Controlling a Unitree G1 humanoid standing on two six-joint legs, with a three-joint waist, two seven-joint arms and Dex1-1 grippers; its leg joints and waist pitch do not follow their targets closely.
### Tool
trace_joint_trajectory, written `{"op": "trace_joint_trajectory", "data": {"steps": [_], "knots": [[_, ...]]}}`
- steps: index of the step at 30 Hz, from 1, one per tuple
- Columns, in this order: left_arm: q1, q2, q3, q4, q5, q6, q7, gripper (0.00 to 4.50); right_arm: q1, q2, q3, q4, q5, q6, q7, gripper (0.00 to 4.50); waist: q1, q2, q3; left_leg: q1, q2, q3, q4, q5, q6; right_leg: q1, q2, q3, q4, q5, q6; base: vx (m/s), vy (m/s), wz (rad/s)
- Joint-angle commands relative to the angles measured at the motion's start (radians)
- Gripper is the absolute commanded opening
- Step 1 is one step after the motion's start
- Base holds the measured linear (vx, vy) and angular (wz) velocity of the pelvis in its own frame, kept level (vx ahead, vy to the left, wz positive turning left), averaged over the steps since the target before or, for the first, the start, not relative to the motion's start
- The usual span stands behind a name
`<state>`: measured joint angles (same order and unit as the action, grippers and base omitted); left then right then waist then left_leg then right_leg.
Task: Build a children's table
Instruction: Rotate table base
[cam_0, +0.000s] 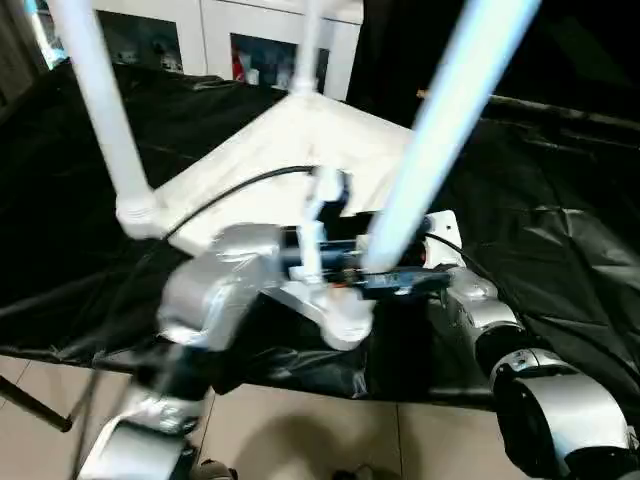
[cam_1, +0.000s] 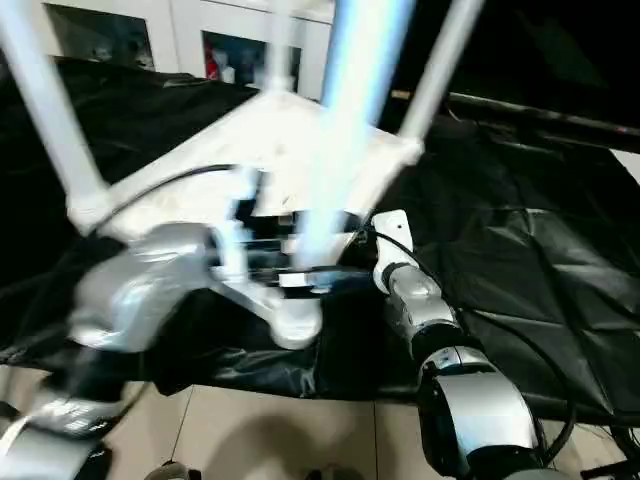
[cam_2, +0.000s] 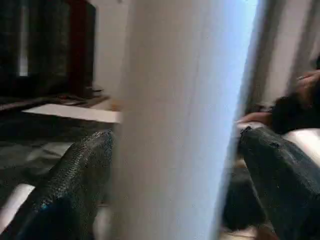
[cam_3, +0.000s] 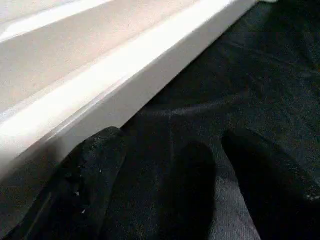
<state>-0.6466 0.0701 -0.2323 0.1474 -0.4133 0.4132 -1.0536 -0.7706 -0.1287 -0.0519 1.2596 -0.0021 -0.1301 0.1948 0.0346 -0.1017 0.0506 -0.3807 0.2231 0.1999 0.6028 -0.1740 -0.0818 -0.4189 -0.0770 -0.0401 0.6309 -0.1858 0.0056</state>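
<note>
With the white plastic tabletop (cam_0: 290, 150) lying underside-up on the black-draped worktop (cam_0: 560, 250), the left gripper (cam_2: 175, 165), clasping the near white tapered tube leg (cam_0: 440, 120), should keep it square in the corner socket, while the right gripper (cam_3: 165, 175) hangs open, empty, beside the tabletop's edge.

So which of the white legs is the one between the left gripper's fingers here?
The near leg, rising from the tabletop's front corner between the left gripper's two black fingers. The others stand free at the left and far corners.
</note>
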Motion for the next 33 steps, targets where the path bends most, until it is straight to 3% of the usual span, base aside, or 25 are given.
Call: {"op": "trace_joint_trajectory", "data": {"steps": [1,9,15,18,21,22,23,28,32,33], "knots": [[-0.029,-0.033,-0.044,0.056,0.043,-0.049,0.023,4.41,-0.028,0.036,0.014,-0.006,-0.005,-0.003,0.054,3.64,0.011,0.012,-0.071,0.011,0.002,-0.002,-0.063,-0.159,0.023,0.064,-0.042,0.029,-0.058,-0.03,-0.221,0.0,0.0,0.0],[-0.06,-0.075,-0.055,0.135,0.07,-0.107,0.013,4.41,-0.011,0.077,0.039,-0.019,0.0,-0.015,0.222,3.64,0.009,0.017,-0.07,0.015,0.006,-0.004,-0.064,-0.187,0.026,0.062,-0.042,0.028,-0.06,-0.049,-0.248,0.0,0.0,0.0],[-0.075,-0.085,-0.051,0.192,0.105,-0.162,0.053,4.41,-0.023,0.071,0.031,-0.013,-0.01,-0.026,0.155,3.64,0.009,0.019,-0.069,0.019,0.007,-0.004,-0.065,-0.202,0.025,0.058,-0.042,0.029,-0.063,-0.058,-0.258,0.0,0.0,0.0],[-0.117,-0.036,-0.033,0.305,0.211,-0.25,0.156,4.41,-0.041,0.035,-0.006,-0.007,0.0,-0.04,0.068,3.64,0.011,0.017,-0.069,0.021,0.005,-0.006,-0.067,-0.213,0.016,0.059,-0.043,0.029,-0.066,-0.091,-0.236,0.0,0.0,0.0],[-0.125,0.008,-0.03,0.352,0.266,-0.287,0.183,4.41,-0.048,0.008,-0.033,-0.008,0.013,-0.044,0.052,3.64,0.012,0.019,-0.067,0.022,0.006,-0.006,-0.067,-0.221,0.015,0.056,-0.044,0.029,-0.069,-0.114,-0.225,0.0,0.0,0.0],[-0.12,0.043,-0.027,0.371,0.287,-0.299,0.19,4.41,-0.049,-0.013,-0.049,-0.012,0.025,-0.05,0.05,3.64,0.012,0.005,-0.068,0.02,0.005,-0.004,-0.066,-0.22,0.017,0.057,-0.044,0.029,-0.069,-0.124,-0.222,0.0,0.0,0.0],[-0.118,0.049,-0.026,0.375,0.291,-0.302,0.192,4.41,-0.049,-0.018,-0.052,-0.013,0.027,-0.052,0.05,3.64,0.017,0.015,-0.068,0.023,0.006,-0.004,-0.066,-0.213,0.017,0.054,-0.045,0.029,-0.068,-0.133,-0.217,0.0,0.0,0.0],[-0.09,0.132,-0.025,0.415,0.335,-0.325,0.2,4.41,-0.033,-0.081,-0.069,-0.036,0.044,-0.061,0.095,3.64,0.022,0.014,-0.069,0.022,0.005,-0.003,-0.066,-0.199,0.016,0.054,-0.043,0.029,-0.064,-0.107,-0.221,0.0,0.0,0.0],[-0.049,0.189,-0.067,0.427,0.374,-0.335,0.147,4.41,-0.001,-0.148,-0.054,-0.065,0.031,-0.063,0.186,3.64,0.029,0.014,-0.069,0.021,0.005,-0.002,-0.064,-0.184,0.021,0.056,-0.044,0.029,-0.063,-0.097,-0.218,0.0,0.0,0.0],[-0.035,0.197,-0.078,0.419,0.367,-0.315,0.112,4.41,0.012,-0.166,-0.043,-0.079,0.023,-0.063,0.233,3.64,0.035,0.019,-0.072,0.021,0.005,-0.001,-0.062,-0.162,0.026,0.055,-0.043,0.03,-0.058,-0.062,-0.235,0.0,0.0,0.0]]}}
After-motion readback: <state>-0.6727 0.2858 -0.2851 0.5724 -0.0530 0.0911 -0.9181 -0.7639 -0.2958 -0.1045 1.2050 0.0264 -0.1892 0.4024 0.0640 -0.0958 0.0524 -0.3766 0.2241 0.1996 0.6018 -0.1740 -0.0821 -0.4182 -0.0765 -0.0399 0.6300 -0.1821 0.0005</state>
